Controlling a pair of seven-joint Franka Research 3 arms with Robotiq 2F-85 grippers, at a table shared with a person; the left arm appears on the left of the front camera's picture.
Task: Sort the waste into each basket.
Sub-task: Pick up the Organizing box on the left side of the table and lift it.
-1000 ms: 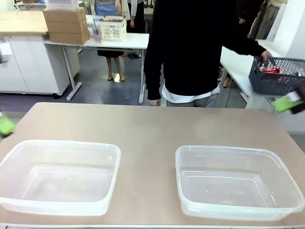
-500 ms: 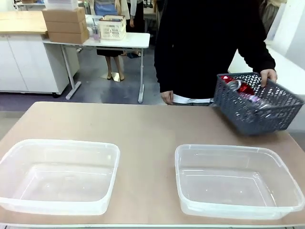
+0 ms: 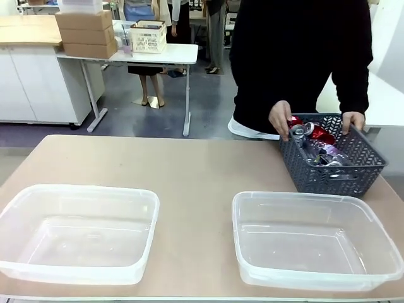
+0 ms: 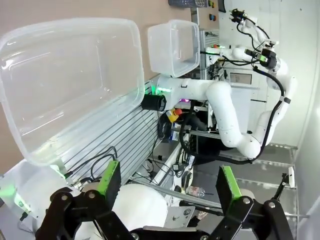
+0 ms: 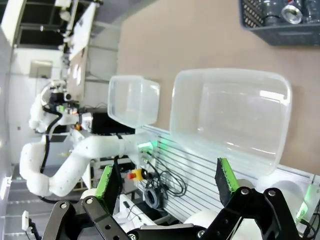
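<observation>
As a crate (image 3: pixel 334 178) of cans (image 3: pixel 322 134) is newly arriving on the counter (image 3: pixel 189 164), making sorting possible, my left pincer (image 4: pixel 168 180) and right pincer (image 5: pixel 166 179) are hanging open.

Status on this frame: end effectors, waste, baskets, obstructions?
Left end effector open, empty; right end effector open, empty. Waste in grey crate, far right. Left basket, right basket empty. Person's hand on crate rim, in the way.

Left hand (image 4: pixel 169 168) spread; near basket (image 4: pixel 70 80); far basket (image 4: pixel 172 47)
</observation>
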